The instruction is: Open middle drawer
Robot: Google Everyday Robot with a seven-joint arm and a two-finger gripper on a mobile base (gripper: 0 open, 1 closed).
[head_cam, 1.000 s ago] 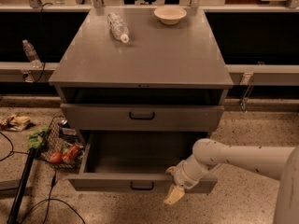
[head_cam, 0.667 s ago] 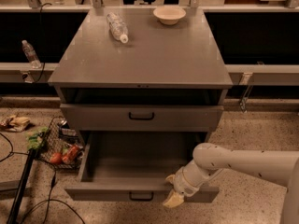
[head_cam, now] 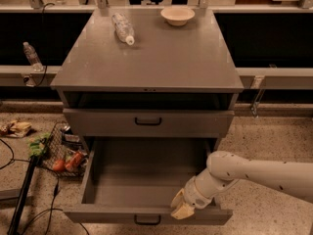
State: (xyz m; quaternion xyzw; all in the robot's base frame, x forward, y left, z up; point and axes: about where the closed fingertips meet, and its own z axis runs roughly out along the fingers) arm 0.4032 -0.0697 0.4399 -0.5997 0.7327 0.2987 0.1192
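The middle drawer (head_cam: 146, 213) is pulled far out of the grey cabinet (head_cam: 146, 58). Its plain grey tray (head_cam: 142, 173) shows and holds nothing. A small black loop handle (head_cam: 147, 221) sits at the centre of its low front panel. My gripper (head_cam: 182, 207) is at the top edge of that front panel, right of the handle, at the end of the white arm (head_cam: 254, 173) coming in from the right. The drawer above (head_cam: 146, 123) with its black handle stands only slightly out.
A plastic bottle (head_cam: 122, 27) lies on the cabinet top and a white bowl (head_cam: 177, 14) stands at its back. A wire basket with food (head_cam: 61, 153), cables and a dark pole (head_cam: 22, 192) lie on the floor at the left. Speckled floor surrounds the cabinet.
The middle drawer has slid further out toward the camera. My gripper and arm have moved toward the camera with its front panel.
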